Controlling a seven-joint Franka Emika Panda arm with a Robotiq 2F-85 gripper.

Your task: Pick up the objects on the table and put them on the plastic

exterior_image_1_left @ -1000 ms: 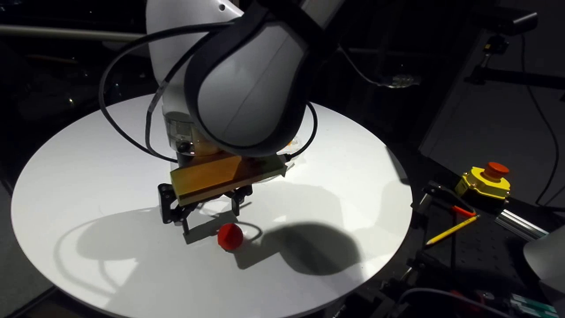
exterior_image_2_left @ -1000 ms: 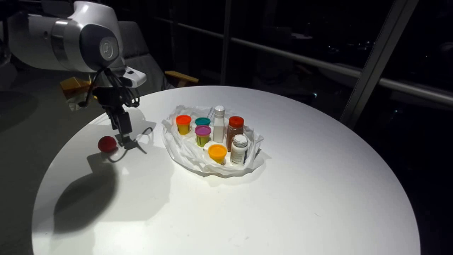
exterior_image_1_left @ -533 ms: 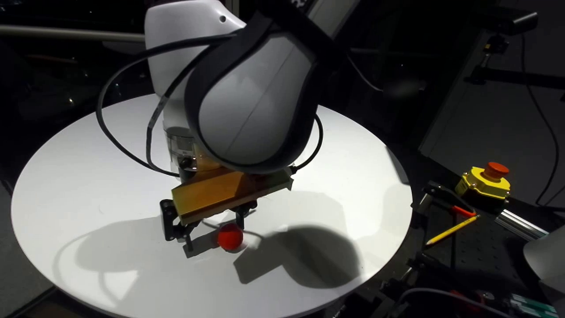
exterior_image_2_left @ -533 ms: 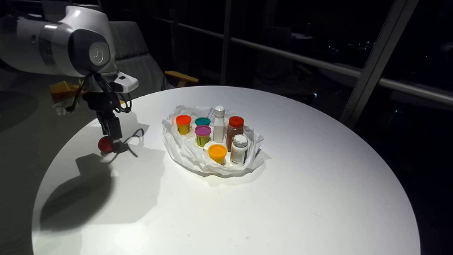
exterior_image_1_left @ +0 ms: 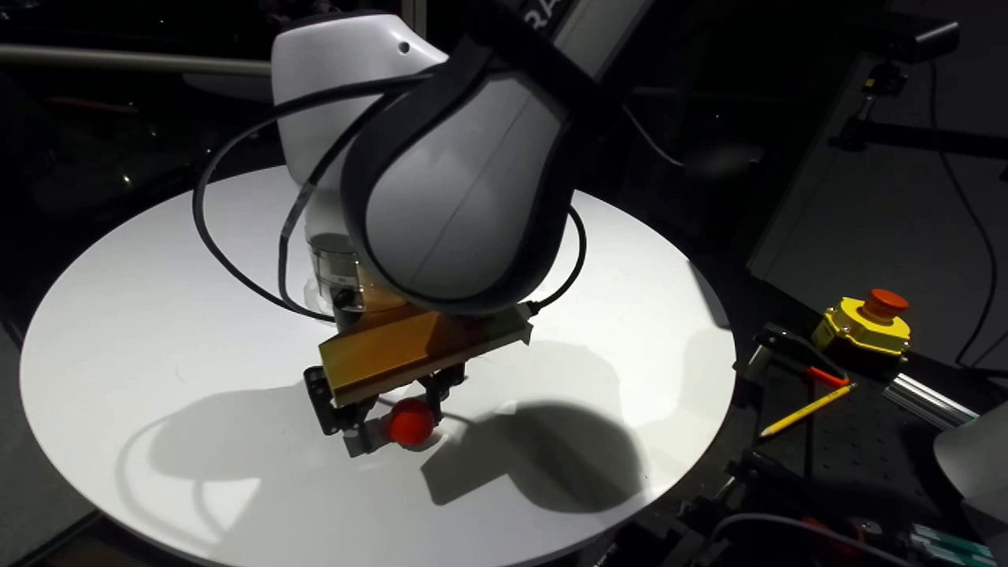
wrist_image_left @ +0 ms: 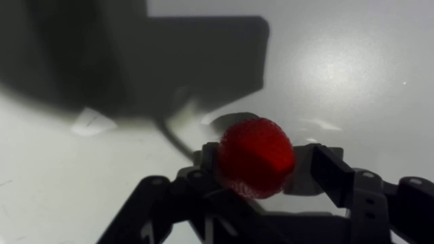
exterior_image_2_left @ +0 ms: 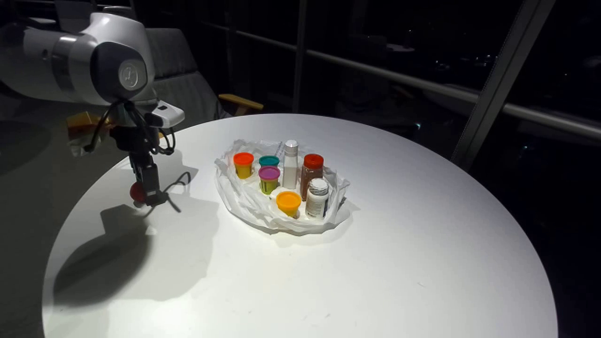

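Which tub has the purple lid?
In an exterior view, the yellow-green tub; the others have a teal lid behind it, a red-orange lid and a yellow-orange lid.

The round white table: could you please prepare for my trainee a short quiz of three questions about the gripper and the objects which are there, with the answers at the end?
1. Multiple choice. How many short tubs with coloured lids stand on the white plastic?
A) two
B) four
C) six

2. True or false. The gripper is shut on the red round object.

3. Fill in the missing word. The brown bottle on the plastic has a ____ lid.

Key:
1. B. The lids are orange-red, teal, purple and yellow-orange.
2. False. The wrist view shows a gap between the object and one finger.
3. Red.
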